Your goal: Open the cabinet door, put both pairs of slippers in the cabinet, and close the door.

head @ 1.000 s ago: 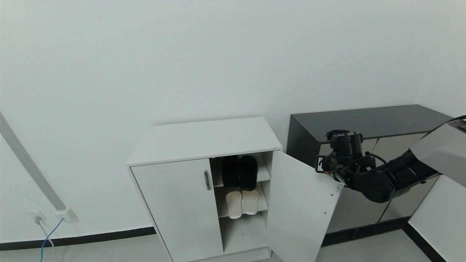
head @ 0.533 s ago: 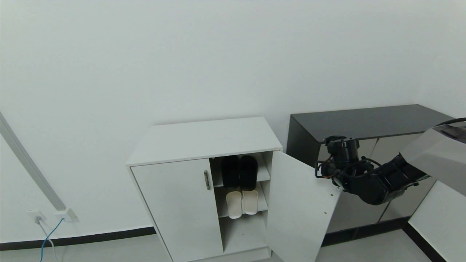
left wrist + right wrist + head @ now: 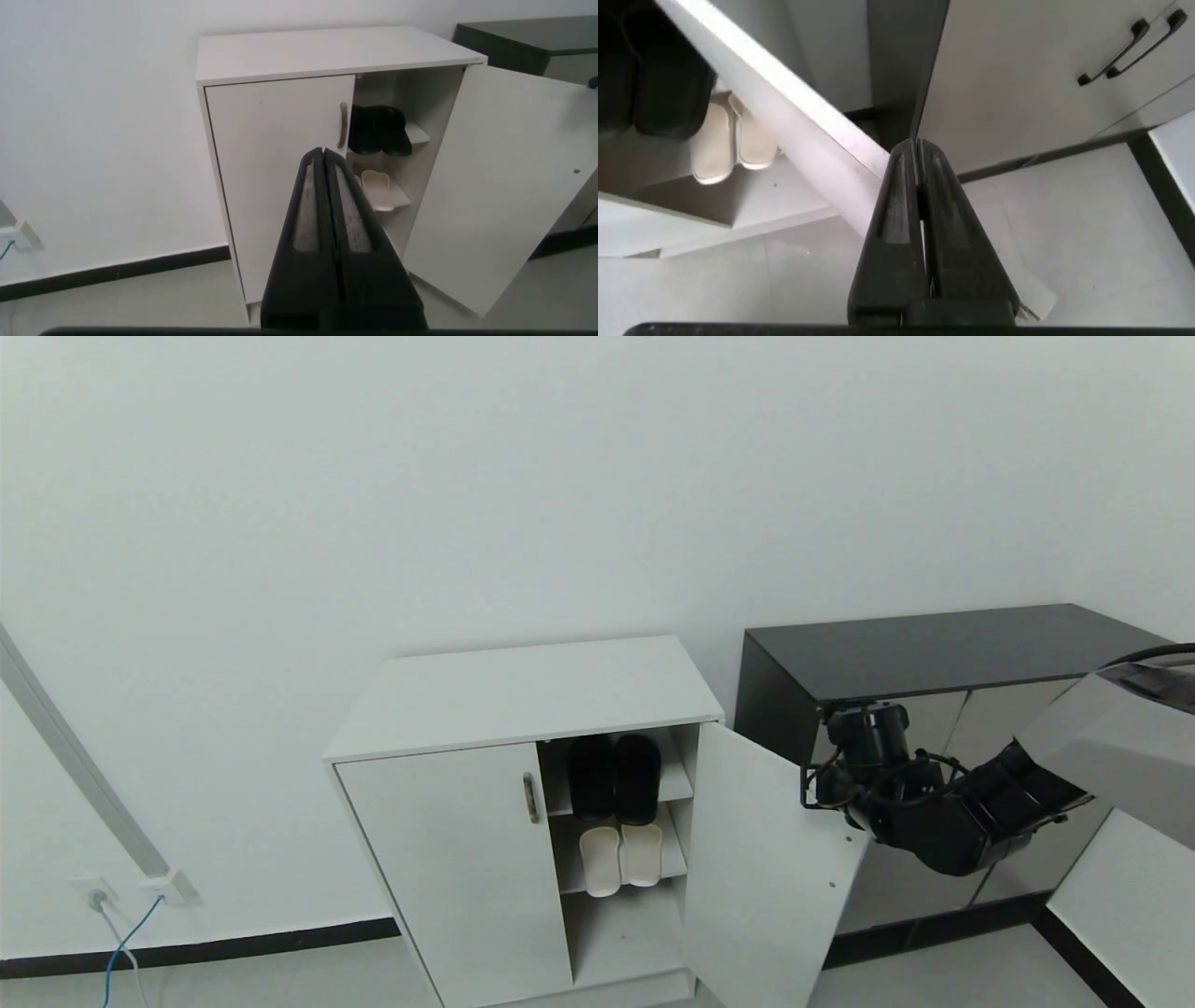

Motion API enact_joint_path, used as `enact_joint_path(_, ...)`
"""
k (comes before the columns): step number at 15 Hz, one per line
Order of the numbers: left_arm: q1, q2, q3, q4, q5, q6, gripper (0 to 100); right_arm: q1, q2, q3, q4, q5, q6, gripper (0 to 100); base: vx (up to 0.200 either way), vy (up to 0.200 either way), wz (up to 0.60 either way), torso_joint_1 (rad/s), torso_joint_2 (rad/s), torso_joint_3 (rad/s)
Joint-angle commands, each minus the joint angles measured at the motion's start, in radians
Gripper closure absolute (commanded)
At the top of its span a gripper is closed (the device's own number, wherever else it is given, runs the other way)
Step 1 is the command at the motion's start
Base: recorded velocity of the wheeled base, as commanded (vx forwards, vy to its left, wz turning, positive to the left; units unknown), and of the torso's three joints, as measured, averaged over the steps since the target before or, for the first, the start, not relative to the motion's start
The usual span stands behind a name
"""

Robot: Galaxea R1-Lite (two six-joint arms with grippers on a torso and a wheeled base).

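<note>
We see two pairs of slippers inside the white cabinet (image 3: 523, 695), four in all: the black pair (image 3: 614, 777) on the upper shelf and the cream pair (image 3: 621, 857) on the shelf below. Of its two doors, the left door (image 3: 457, 868) is shut and the right door (image 3: 761, 859) stands open. Our right gripper (image 3: 919, 149), fingers pressed together, sits at the open door's outer edge, while our left gripper (image 3: 324, 154), likewise pressed together, hangs well apart from the cabinet front. The cabinet stands on a pale floor (image 3: 280, 980) against a white wall (image 3: 560, 476), with one black sideboard (image 3: 934, 649) just beside it on the right.
</note>
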Motion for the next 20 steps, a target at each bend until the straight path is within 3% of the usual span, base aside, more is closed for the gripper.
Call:
enact_joint_path(1, 0.000, 0.001, 0.000, 0.000, 0.000, 0.000, 100, 0.032, -0.031, 0.021, 0.010, 0.002, 0.001, 100, 0.000, 0.000, 0.00, 0.000, 0.00, 0.000)
enact_joint_path(6, 0.000, 0.001, 0.000, 0.000, 0.000, 0.000, 100, 0.145, -0.152, 0.103, 0.009, 0.002, 0.003, 100, 0.000, 0.000, 0.00, 0.000, 0.00, 0.000)
enact_joint_path(12, 0.000, 0.001, 0.000, -0.001, 0.000, 0.000, 100, 0.155, -0.172, 0.143, -0.089, 0.003, -0.022, 100, 0.000, 0.000, 0.00, 0.000, 0.00, 0.000)
enact_joint_path(17, 0.000, 0.001, 0.000, 0.000, 0.000, 0.000, 100, 0.182, -0.181, 0.171, -0.093, 0.000, -0.051, 100, 0.000, 0.000, 0.00, 0.000, 0.00, 0.000)
enact_joint_path(20, 0.000, 0.001, 0.000, 0.000, 0.000, 0.000, 100, 0.204, -0.184, 0.194, -0.093, 0.006, -0.051, 100, 0.000, 0.000, 0.60, 0.004, 0.00, 0.002)
